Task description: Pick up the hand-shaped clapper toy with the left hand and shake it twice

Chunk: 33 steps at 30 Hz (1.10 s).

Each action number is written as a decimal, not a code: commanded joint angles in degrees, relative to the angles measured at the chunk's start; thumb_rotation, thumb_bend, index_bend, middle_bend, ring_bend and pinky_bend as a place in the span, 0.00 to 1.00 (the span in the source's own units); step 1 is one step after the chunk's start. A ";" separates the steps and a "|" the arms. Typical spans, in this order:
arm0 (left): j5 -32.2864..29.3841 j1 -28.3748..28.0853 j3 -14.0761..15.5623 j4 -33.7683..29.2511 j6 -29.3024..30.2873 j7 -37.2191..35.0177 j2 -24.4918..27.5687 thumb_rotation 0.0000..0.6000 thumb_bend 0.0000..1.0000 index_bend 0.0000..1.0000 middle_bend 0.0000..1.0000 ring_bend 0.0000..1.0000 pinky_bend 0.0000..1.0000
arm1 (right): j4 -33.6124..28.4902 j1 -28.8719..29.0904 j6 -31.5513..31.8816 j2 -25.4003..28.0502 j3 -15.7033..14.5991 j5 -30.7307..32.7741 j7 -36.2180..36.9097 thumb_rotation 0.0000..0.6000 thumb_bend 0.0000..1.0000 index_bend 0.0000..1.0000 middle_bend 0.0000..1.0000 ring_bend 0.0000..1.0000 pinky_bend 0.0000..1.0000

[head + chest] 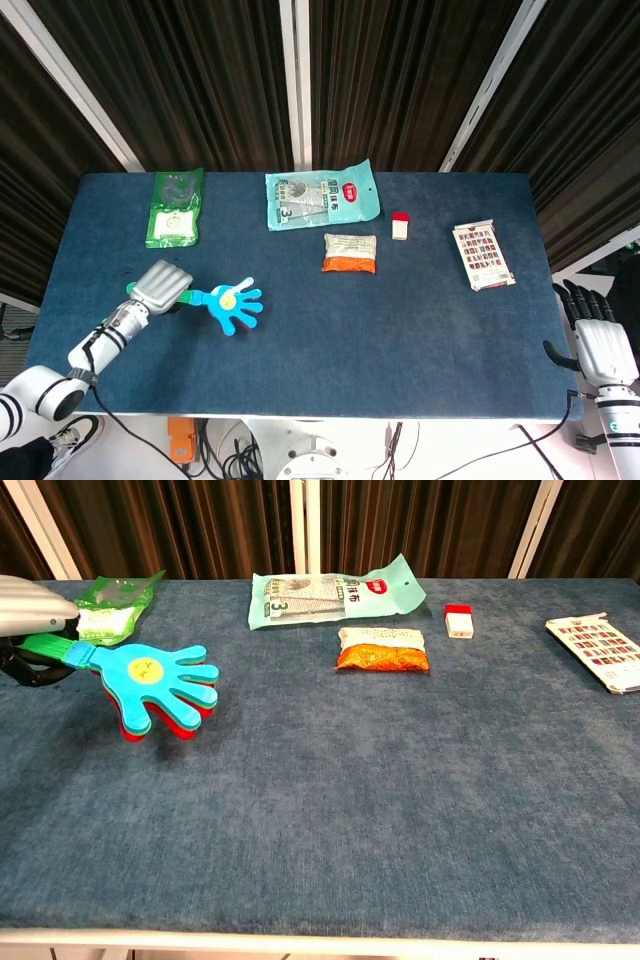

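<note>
Blue plastic hand-shaped clapper toy [231, 300] gripped by its green handle in the left hand [160, 286] — a loose grip could fling it out.

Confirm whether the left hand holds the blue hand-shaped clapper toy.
Yes, the left hand grips the green handle of the blue hand-shaped clapper toy.
</note>
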 commanded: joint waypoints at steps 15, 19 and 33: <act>-7.82 8.56 -18.97 -9.63 24.91 -74.81 -2.63 1.00 0.90 1.00 1.00 1.00 1.00 | 0.25 0.18 -0.63 -0.39 -0.10 0.26 -0.26 1.00 0.21 0.00 0.00 0.00 0.00; -2.91 7.59 -15.16 -8.02 23.13 -69.96 -0.70 1.00 0.90 1.00 1.00 1.00 1.00 | 0.40 0.13 -0.54 -0.38 0.00 0.39 -0.16 1.00 0.21 0.00 0.00 0.00 0.00; 2.88 -1.03 1.26 -1.61 -3.27 -5.20 0.68 1.00 0.90 1.00 1.00 1.00 1.00 | 0.82 -0.01 -0.67 -0.44 -0.08 0.58 0.31 1.00 0.22 0.00 0.00 0.00 0.00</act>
